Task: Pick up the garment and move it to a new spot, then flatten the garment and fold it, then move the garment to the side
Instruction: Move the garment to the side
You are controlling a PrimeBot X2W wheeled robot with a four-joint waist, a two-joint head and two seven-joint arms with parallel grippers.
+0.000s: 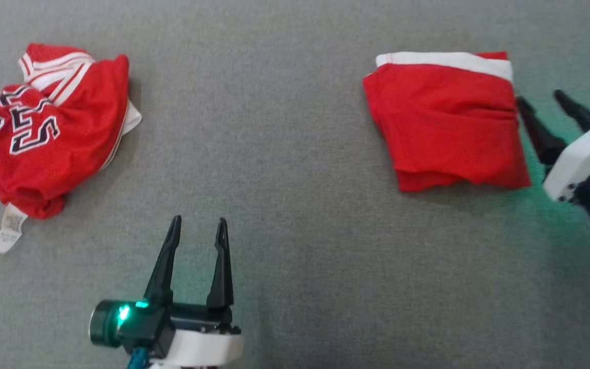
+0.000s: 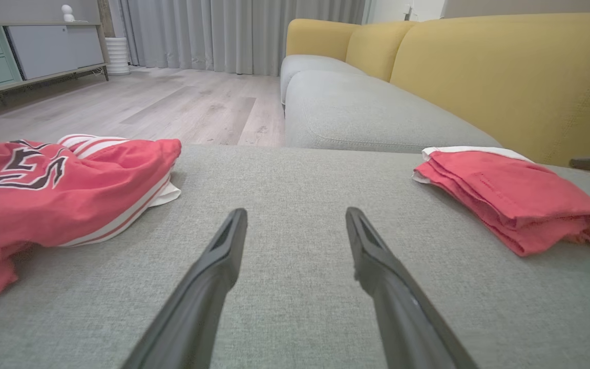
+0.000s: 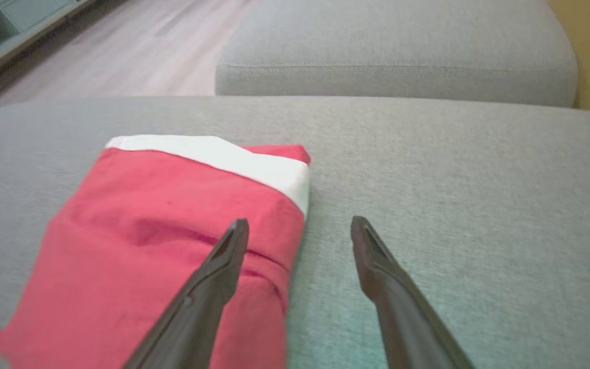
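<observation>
The folded red garment (image 1: 446,123) lies on the grey cushion (image 1: 285,154), on the robot's right. The right gripper (image 1: 541,97) sits just beside it, jaws wide open and empty. The left gripper (image 1: 198,220) is open and empty too.

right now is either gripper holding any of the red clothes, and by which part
Nothing is held: left gripper open over bare cushion, right gripper open beside the folded garment.
</observation>
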